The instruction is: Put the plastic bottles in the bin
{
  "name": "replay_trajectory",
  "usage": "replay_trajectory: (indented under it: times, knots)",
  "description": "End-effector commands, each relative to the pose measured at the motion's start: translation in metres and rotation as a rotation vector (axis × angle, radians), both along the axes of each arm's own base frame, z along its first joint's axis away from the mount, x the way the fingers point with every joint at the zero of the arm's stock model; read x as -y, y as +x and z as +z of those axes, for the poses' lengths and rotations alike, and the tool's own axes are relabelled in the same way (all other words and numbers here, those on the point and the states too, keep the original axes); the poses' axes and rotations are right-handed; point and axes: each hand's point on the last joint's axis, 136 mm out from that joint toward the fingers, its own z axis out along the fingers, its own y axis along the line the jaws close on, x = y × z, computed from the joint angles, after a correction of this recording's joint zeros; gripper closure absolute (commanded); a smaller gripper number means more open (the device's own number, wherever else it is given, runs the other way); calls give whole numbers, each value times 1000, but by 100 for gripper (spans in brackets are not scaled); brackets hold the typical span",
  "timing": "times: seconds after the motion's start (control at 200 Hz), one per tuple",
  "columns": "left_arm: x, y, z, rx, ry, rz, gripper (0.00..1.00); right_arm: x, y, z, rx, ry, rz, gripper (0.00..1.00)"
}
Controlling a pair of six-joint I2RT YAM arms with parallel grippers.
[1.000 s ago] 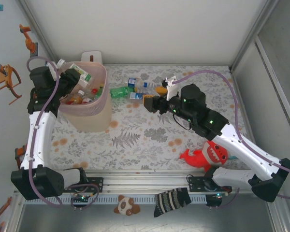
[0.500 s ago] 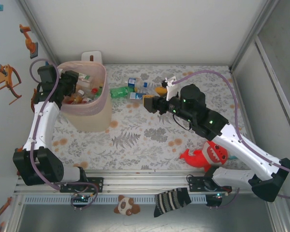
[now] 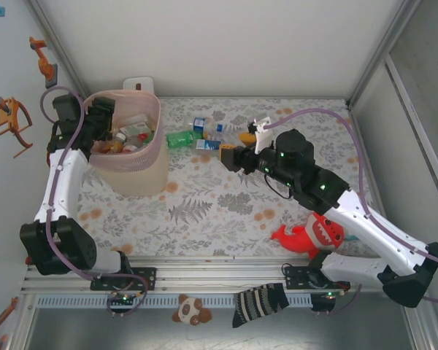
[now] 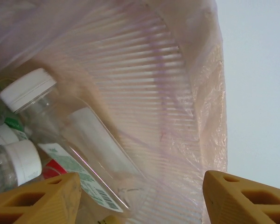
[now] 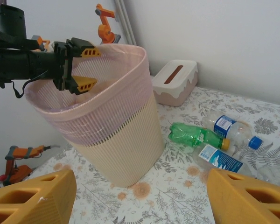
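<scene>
Far left, over bin (image 5: 123, 140) rim | left gripper (image 5: 89, 66) jaws apart, empty; clear bottle (image 4: 84, 135) lies inside | right gripper (image 5: 141, 186) spread, empty, near green bottle (image 5: 193, 135) far centre | next: straddle its body squarely before closing.

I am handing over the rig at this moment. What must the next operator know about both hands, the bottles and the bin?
Left hand: open, empty, at the rim of the bin.
Right hand: open, empty, above the table, facing the loose bottles.
Done: several bottles lie in the bin, among them a clear bottle with a white cap.
Left: a green bottle and at least two blue-labelled bottles lie on the table beside the bin.
</scene>
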Motion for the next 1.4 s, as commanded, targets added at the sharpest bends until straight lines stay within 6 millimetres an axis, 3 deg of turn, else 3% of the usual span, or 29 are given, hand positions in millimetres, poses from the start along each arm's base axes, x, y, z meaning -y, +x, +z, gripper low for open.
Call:
replay_trajectory:
  times: [0.0, 0.29, 0.636, 0.856, 0.976, 1.172, 1.397]
  knots:
    - [-4, -16, 33, 45, 4, 24, 30, 4, -2, 5, 20, 4, -11, 27]
    - [13, -24, 80, 190, 76, -114, 33, 11, 3, 0, 8, -26, -64, 27]
    - [30, -50, 94, 282, 170, -244, 37, 47, 31, -34, 1, -288, -250, 25]
    - [38, -64, 89, 281, 175, -301, 39, 80, 60, -77, -81, -477, -278, 26]
    - [40, -68, 85, 276, 169, -308, 40, 90, 72, -109, -114, -586, -195, 26]
    - [48, -71, 82, 291, 144, -350, 40, 121, 106, -162, -241, -699, -166, 27]
    - [51, -73, 78, 288, 140, -372, 40, 134, 142, -222, -375, -801, -84, 26]
